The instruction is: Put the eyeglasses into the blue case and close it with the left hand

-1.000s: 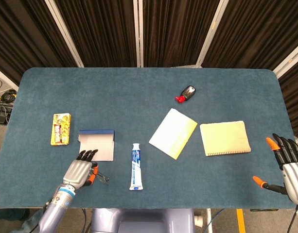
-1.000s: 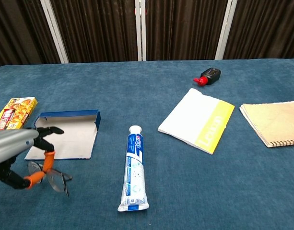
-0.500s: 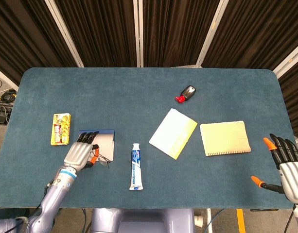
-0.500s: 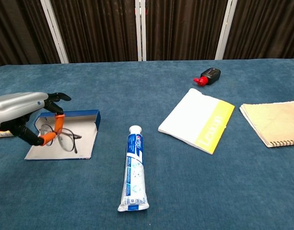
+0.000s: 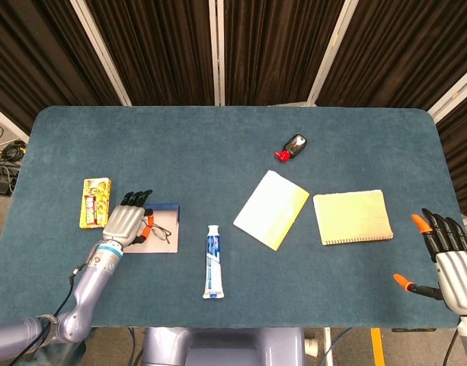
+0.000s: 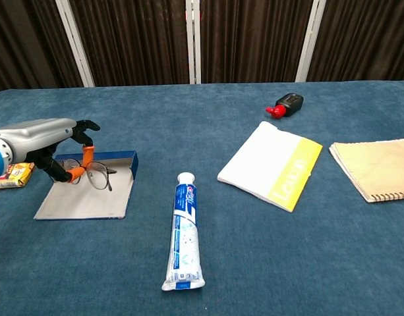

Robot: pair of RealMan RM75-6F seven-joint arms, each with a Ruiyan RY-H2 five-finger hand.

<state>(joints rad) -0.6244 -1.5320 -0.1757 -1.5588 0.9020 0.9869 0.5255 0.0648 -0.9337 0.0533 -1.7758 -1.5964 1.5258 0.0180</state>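
1. Thin dark wire frames mark the eyeglasses (image 6: 89, 173), pinched between the orange-tipped thumb and fingers (image 6: 87, 154) of the left hand (image 6: 47, 138); they hang just under those fingers, above the rear part of the blue case (image 6: 89, 197).
2. The blue case lies open and flat on the desk (image 6: 202, 263), its pale lining up and its blue back wall (image 6: 116, 157) standing just beyond the fingertips; whether the eyeglasses touch the lining cannot be told.
3. In the head view the left hand (image 5: 125, 223) covers the case's left rear corner, with the eyeglasses (image 5: 158, 230) showing just right of the fingers over the case (image 5: 161, 240).
4. A yellow snack box (image 5: 95, 203) lies just left of the left hand, on the side away from the thumb.
5. A toothpaste tube (image 6: 182, 230) lies lengthwise on the desk, near the case on the side opposite the hand.
6. Farther out lie a white and yellow booklet (image 6: 270, 164), a small black and red bottle (image 6: 285, 104) and a tan spiral notebook (image 6: 374, 168).
7. The right hand (image 5: 445, 255) sits at the far right desk edge, fingers spread wide and holding nothing, well apart from everything else.
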